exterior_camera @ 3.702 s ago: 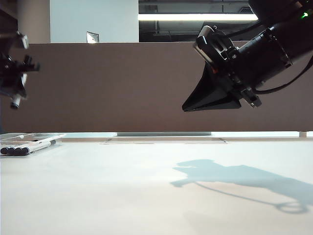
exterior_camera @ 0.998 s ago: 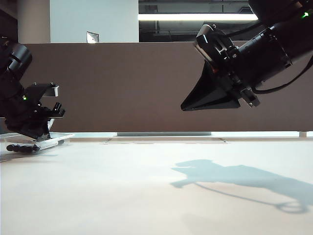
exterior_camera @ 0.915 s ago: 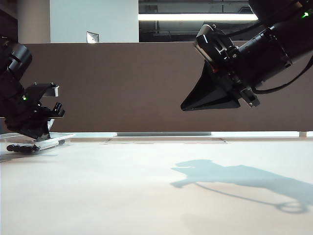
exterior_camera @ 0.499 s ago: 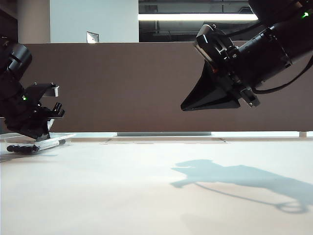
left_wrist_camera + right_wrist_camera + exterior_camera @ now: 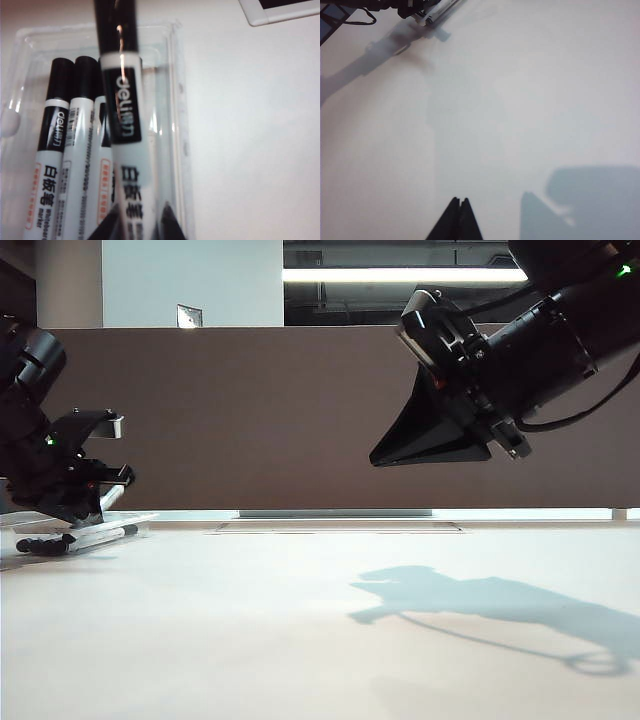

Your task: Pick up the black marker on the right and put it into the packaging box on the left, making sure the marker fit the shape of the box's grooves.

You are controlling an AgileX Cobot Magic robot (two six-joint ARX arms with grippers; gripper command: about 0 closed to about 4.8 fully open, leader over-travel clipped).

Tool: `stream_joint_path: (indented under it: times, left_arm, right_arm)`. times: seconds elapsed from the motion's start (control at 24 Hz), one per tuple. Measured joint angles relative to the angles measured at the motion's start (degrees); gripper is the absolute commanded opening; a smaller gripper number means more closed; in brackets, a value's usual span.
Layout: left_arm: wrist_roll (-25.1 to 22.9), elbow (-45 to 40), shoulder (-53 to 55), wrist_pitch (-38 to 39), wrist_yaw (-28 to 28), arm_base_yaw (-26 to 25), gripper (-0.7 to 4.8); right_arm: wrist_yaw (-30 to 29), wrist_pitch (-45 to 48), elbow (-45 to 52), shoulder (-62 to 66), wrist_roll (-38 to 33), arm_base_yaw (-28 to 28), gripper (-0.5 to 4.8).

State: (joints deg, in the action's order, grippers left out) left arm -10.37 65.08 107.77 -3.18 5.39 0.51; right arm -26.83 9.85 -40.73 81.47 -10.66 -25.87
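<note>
The black marker [image 5: 125,115], a white barrel with a dark label and black cap, lies slanted over the right side of the clear packaging box [image 5: 175,100], above the markers lying there [image 5: 55,150]. Its barrel runs between the fingertips of my left gripper [image 5: 140,220], which stand slightly apart from it, so the gripper is open. In the exterior view this gripper [image 5: 95,505] sits low over the box [image 5: 140,518] at the far left, the marker [image 5: 100,535] under it. My right gripper [image 5: 385,455] hangs high on the right, shut and empty, as the right wrist view confirms [image 5: 459,201].
A brown partition [image 5: 300,420] closes off the back of the white table. A flat grey strip [image 5: 335,527] lies at the table's far edge. A white-framed dark panel [image 5: 280,10] lies beyond the box. The right arm's shadow [image 5: 480,610] falls on the table.
My left gripper came down from high on the left to the box, and its jaws are now closing around the marker. The right arm has not moved.
</note>
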Motion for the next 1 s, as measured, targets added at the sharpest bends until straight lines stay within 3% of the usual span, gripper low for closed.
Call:
stream_joint_path:
  times: [0.33, 0.42, 0.46, 0.71, 1.0]
  left_arm:
    - [-0.2, 0.0, 0.0, -0.1, 0.0, 0.0, 0.84]
    - [-0.2, 0.0, 0.0, -0.5, 0.0, 0.0, 0.41]
    - [-0.2, 0.0, -0.3, -0.7, 0.0, 0.0, -0.11]
    - [-0.2, 0.0, -5.2, -1.8, 0.0, 0.0, -0.06]
    - [5.5, 0.0, -14.4, 2.1, 0.0, 0.0, -0.06]
  right_arm:
    - [0.0, 0.0, 0.0, 0.0, 0.0, 0.0, -0.06]
    - [0.0, 0.0, 0.0, 0.0, 0.0, 0.0, -0.06]
    - [0.0, 0.0, 0.0, 0.0, 0.0, 0.0, -0.05]
    - [1.6, 0.0, 0.0, 0.0, 0.0, 0.0, -0.06]
    - [7.1, -1.2, 0.0, -3.3, 0.0, 0.0, -0.05]
